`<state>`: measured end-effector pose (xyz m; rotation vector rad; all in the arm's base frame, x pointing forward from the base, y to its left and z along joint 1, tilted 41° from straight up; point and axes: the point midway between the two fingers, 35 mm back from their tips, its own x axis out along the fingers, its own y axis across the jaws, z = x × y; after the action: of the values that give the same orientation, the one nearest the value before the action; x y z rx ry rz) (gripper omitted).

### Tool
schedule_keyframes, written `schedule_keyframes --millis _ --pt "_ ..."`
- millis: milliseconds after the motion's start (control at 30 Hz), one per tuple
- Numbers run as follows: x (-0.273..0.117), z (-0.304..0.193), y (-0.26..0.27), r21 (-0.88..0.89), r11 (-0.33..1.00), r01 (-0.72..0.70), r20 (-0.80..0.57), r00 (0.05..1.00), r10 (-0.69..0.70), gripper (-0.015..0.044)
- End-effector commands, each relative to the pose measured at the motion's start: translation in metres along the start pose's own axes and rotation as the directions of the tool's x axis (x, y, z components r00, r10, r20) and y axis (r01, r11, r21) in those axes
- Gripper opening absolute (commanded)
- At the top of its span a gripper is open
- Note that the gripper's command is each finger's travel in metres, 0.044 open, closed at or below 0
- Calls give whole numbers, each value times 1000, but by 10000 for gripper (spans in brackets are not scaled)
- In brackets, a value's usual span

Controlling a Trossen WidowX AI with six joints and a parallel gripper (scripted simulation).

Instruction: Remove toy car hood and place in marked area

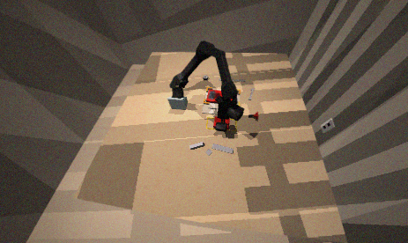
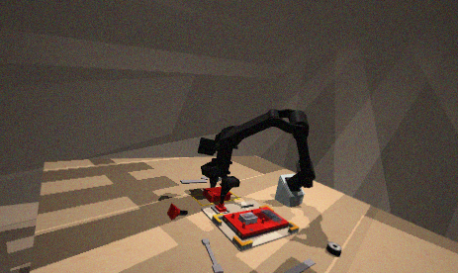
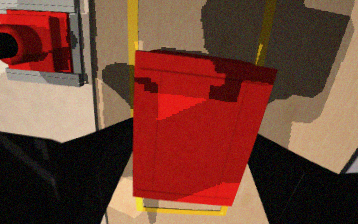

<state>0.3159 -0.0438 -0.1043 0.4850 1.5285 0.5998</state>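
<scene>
My gripper (image 1: 226,128) (image 2: 218,196) (image 3: 192,130) points down and is shut on the red hood (image 2: 217,193) (image 3: 195,160), one finger on each long side. The hood is low over the yellow outline of the marked area (image 2: 198,200) (image 3: 133,25); its near yellow edge shows just below the hood in the wrist view. I cannot tell whether the hood touches the table. The toy car (image 1: 214,95) (image 2: 255,227), red on a pale base, stands beside the area, apart from the hood. Part of it shows at the left of the wrist view.
A red cone-like piece (image 1: 255,116) (image 2: 173,212) lies off to one side. Grey strips (image 1: 196,145) (image 1: 223,149) lie beyond the marked area. A grey link (image 1: 251,93) (image 2: 211,254) and a small wheel (image 1: 205,77) (image 2: 333,248) lie around the car.
</scene>
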Motion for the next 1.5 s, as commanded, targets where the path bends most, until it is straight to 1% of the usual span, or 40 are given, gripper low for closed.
schedule_keyframes --millis 0,333,433,633,1467 --pt "0 0 0 0 1000 0 0 1000 0 184" --pt "0 0 0 0 1000 0 0 1000 0 440" --pt "-14 1 -1 0 1000 0 0 1000 0 440" --pt "-71 0 -1 1 1000 -4 -2 1000 4 440" --pt "-73 0 -1 1 1000 -4 -2 1000 4 440"
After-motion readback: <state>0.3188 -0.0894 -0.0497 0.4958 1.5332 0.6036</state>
